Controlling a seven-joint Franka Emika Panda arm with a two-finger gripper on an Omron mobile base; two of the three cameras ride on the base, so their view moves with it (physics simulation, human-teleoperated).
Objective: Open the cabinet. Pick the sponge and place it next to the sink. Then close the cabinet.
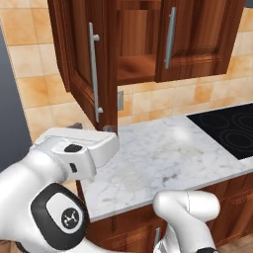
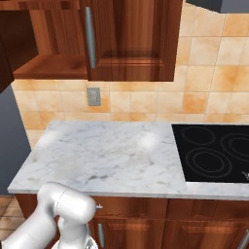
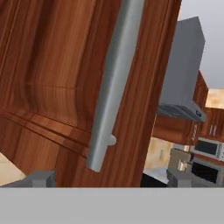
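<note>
White and dark, the robot's two-finger gripper (image 3: 109, 178) is what we meet first: in the hand view its two small dark fingertips (image 3: 38, 178) stand spread wide apart, one on each side of the lower end of a long grey metal bar handle (image 3: 114, 83), and they pinch nothing. We cannot tell if a fingertip touches the wood behind the handle. In the left base view we see the white hand low at the left, just under the bottom edge of the open door.

That door belongs to the dark reddish-brown wooden wall cabinet (image 1: 143, 44) with raised panels. Its left door (image 1: 86, 59) is swung out toward us, while its right door (image 1: 195, 39) is shut. Between them we look into the open compartment; the part of the wooden shelf (image 1: 133, 66) that shows is bare. We cannot see the yellow and green sponge on this visible part, and the deeper left side of the compartment is hidden by the open door.

Below the cabinet lies the white marble counter (image 2: 107, 155), with nothing standing on it. At its right end the glossy black stovetop (image 2: 214, 153) with ring marks is set flush in the surface. Behind them rises the orange tiled wall (image 2: 146, 104), with a small grey wall outlet (image 2: 94, 96) just under the cabinet.
</note>
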